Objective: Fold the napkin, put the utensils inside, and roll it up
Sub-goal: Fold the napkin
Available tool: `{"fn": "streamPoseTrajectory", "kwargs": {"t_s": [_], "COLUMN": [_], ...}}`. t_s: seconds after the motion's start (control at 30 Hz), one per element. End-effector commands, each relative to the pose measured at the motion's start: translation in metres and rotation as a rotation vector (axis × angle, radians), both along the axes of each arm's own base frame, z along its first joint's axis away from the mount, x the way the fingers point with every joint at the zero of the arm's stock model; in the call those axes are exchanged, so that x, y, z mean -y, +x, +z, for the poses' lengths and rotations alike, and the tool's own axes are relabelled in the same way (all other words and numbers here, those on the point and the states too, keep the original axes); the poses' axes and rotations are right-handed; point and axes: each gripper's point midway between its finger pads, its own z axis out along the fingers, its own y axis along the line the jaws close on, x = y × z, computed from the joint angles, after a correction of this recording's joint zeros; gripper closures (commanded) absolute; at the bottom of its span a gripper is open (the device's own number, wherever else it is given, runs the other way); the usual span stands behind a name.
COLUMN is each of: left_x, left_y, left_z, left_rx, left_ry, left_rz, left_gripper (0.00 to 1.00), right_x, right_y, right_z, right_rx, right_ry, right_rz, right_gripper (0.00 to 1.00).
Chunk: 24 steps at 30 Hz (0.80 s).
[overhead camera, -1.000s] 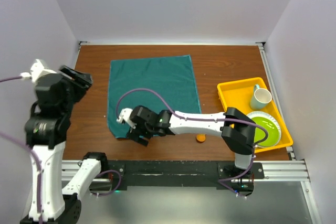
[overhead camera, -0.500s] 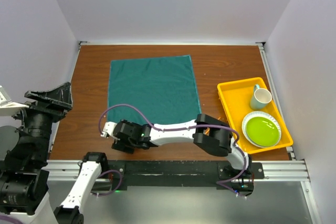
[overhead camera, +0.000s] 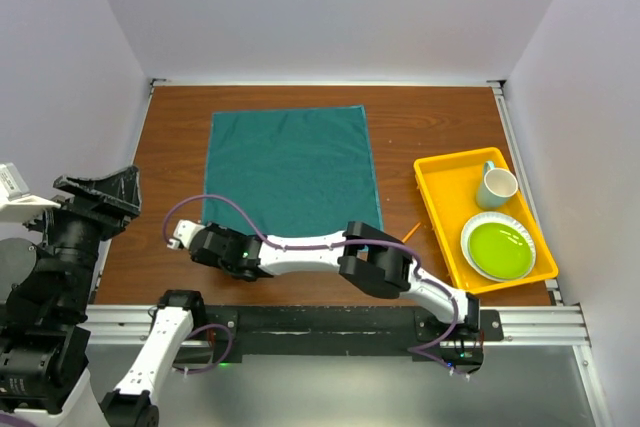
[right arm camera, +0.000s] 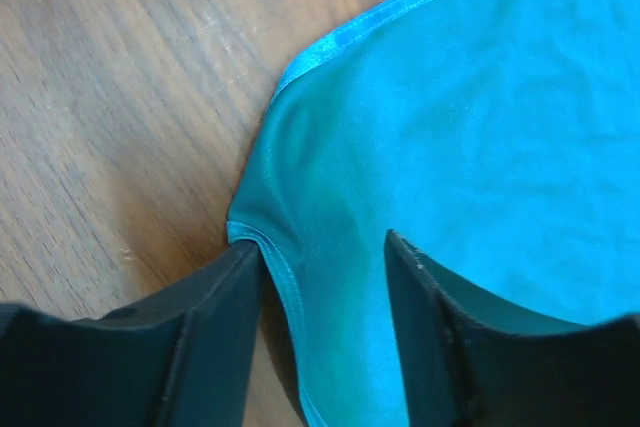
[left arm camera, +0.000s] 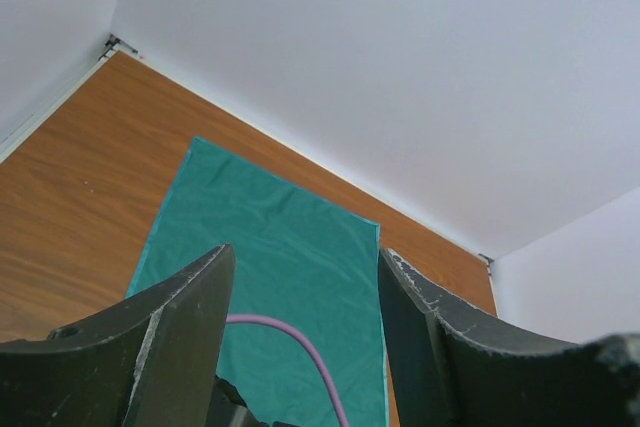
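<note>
Brown wood table [overhead camera: 170, 137]: teal napkin [overhead camera: 290, 167] flat, yellow tray [overhead camera: 445, 187] right, possibly orange spoon [overhead camera: 411, 232] between.

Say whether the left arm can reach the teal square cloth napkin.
Probably yes: the left tool hangs open left of the napkin, nothing between them; the right arm crosses only its near edge.

the white right arm [overhead camera: 300, 250] bars the near edge, a yellow plastic tray [overhead camera: 447, 182] the right side; the far brown wooden tabletop [overhead camera: 420, 112] lies open.

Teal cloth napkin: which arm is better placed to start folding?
Right: the right gripper straddles the near-left corner of the teal cloth napkin; the left gripper is raised, off to the side.
</note>
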Motion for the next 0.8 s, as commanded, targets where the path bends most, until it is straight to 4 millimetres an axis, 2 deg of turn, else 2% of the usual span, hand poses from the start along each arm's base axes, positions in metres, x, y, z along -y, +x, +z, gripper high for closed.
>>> {"fn": "streamPoseTrajectory", "kwargs": {"t_s": [0.0,0.07,0.13,0.23,0.27,0.3,0.37,0.4,0.5,0.53,0.57,0.63,0.77], "left_x": [0.0,0.0,-0.002,-0.001,-0.001,0.0,0.001,0.002,0.0,-0.002,-0.003,-0.007,-0.012], "left_y": [0.002,0.004,0.006,0.01,0.012,0.013,0.015,0.017,0.016,0.015,0.014,0.013,0.01], "left_z": [0.001,0.001,0.001,-0.002,-0.003,-0.005,-0.008,-0.009,-0.01,-0.01,-0.01,-0.011,-0.013], "left_rx": [-0.016,-0.018,-0.02,-0.032,-0.036,-0.041,-0.049,-0.054,-0.06,-0.064,-0.065,-0.08,-0.115], "left_ry": [0.047,0.053,0.058,0.064,0.064,0.066,0.072,0.076,0.089,0.094,0.096,0.106,0.14], "left_rz": [-0.011,-0.008,-0.002,-0.006,-0.007,-0.014,-0.022,-0.025,-0.017,-0.011,-0.005,0.014,0.033], "left_gripper": [0.36,0.36,0.36,0.36,0.36,0.36,0.36,0.36,0.36,0.36,0.36,0.36,0.35], "right_x": [-0.022,-0.02,-0.011,-0.002,-0.006,-0.005,-0.014,-0.022,-0.029,-0.03,-0.033,-0.045,-0.064], "right_y": [0.002,-0.001,0.005,0.018,0.012,0.014,-0.001,-0.025,-0.047,-0.046,-0.045,-0.043,-0.038], "right_z": [0.091,0.104,0.118,0.117,0.113,0.11,0.104,0.101,0.097,0.093,0.078,0.078,0.061], "right_rx": [0.028,-0.003,-0.049,-0.154,-0.211,-0.25,-0.313,-0.366,-0.417,-0.421,-0.429,-0.43,-0.444], "right_ry": [0.19,0.238,0.307,0.364,0.366,0.366,0.352,0.337,0.341,0.333,0.308,0.305,0.299], "right_rz": [-0.007,-0.012,-0.077,-0.143,-0.107,-0.111,-0.026,0.076,0.14,0.135,0.126,0.127,0.116], "right_gripper": [0.51,0.52,0.52,0.5,0.47,0.43,0.39,0.36,0.3,0.32,0.35,0.58,0.6]}}
